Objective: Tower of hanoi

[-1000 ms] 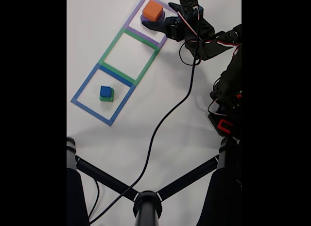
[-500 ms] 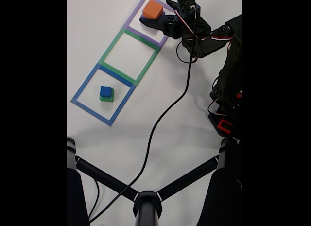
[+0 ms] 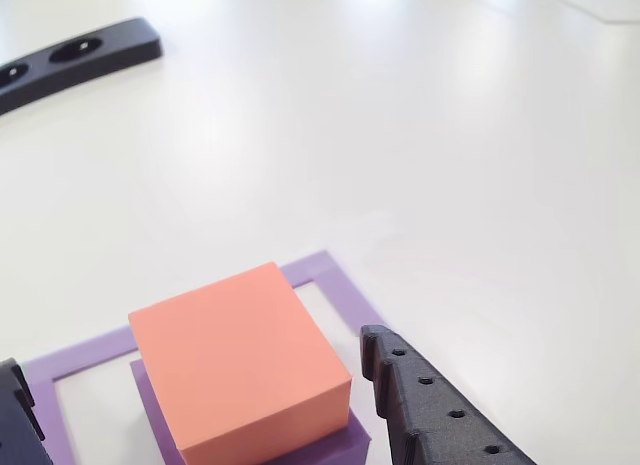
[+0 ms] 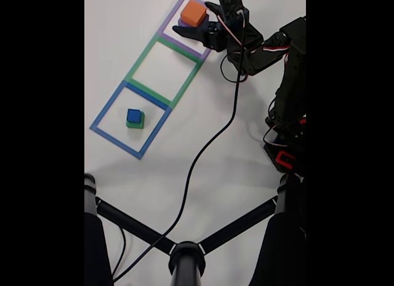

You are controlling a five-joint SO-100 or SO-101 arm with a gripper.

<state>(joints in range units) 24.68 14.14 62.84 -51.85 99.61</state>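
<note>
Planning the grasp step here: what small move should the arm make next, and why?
Probably ease forward, then close. The end effector is open, its fingers either side of the orange cube, which sits on the purple block in the purple frame.

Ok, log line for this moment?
gripper: open, straddling orange block | orange on purple block, purple frame | blue block on green, blue frame

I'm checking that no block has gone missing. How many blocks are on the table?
4, in two stacks. An orange block sits on a purple block in the purple frame, by the claw. A blue block sits on a green block in the blue frame.
</note>
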